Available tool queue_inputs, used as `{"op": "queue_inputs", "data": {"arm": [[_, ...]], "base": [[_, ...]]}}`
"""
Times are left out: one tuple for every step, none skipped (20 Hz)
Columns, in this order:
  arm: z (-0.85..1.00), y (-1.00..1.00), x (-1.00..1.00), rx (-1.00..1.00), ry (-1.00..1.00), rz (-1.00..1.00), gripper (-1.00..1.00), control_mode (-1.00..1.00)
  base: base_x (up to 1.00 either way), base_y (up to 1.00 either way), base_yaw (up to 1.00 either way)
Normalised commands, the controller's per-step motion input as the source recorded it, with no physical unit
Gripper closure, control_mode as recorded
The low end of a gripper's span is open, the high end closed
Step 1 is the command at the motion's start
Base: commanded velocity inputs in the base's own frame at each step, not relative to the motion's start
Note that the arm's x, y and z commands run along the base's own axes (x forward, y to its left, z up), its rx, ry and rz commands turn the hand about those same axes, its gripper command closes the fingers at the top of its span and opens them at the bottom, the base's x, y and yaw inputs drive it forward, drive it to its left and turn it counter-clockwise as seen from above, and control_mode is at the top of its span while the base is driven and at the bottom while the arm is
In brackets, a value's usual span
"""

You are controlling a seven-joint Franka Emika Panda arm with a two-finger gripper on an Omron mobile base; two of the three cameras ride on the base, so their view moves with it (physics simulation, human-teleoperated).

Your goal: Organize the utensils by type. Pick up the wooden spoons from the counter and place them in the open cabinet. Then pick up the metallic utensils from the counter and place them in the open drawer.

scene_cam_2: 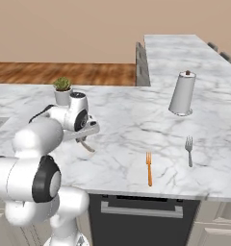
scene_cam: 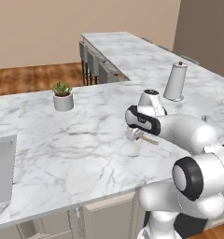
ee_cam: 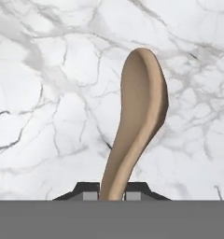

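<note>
You see the gripper [ee_cam: 112,190] clamped on a pale tan wooden spoon [ee_cam: 141,116], slim-handled, round bowl outward, seemingly above the counter [ee_cam: 44,93]

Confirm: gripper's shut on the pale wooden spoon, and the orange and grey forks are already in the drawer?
Not quite. The gripper is shut on the pale wooden spoon, but the orange fork and grey fork lie on the counter, as the right base view shows.

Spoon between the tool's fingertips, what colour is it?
Pale tan, plain and unpatterned. The wooden spoon shows best in the hand view, against the white marble counter.
</note>
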Motion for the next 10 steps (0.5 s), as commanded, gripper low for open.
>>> {"op": "queue_inputs", "data": {"arm": [[0.48,0.00,-0.65,0.00,0.00,0.82,1.00,-1.00],[0.45,0.00,-0.63,0.00,0.00,0.80,1.00,-1.00],[0.43,0.00,-0.67,0.00,-0.04,0.78,1.00,-1.00],[0.41,0.00,-0.66,0.00,-0.05,0.73,1.00,-1.00],[0.42,0.00,-0.63,0.00,-0.03,0.68,1.00,-1.00],[0.45,0.00,-0.57,0.00,0.00,0.61,1.00,-1.00],[0.49,0.00,-0.55,0.00,0.00,0.54,1.00,-1.00],[0.49,0.00,-0.50,0.00,0.00,0.49,1.00,-1.00],[0.47,0.00,-0.41,0.00,0.04,0.40,1.00,-1.00],[0.48,0.00,-0.39,0.00,0.06,0.35,1.00,-1.00]], "base": [[0.00,0.00,0.00],[0.00,0.00,0.00],[0.00,0.00,0.00],[0.00,0.00,0.00],[0.00,0.00,0.00],[0.00,0.00,0.00],[0.00,0.00,0.00],[0.00,0.00,0.00],[0.00,0.00,0.00],[0.00,0.00,0.00]]}}
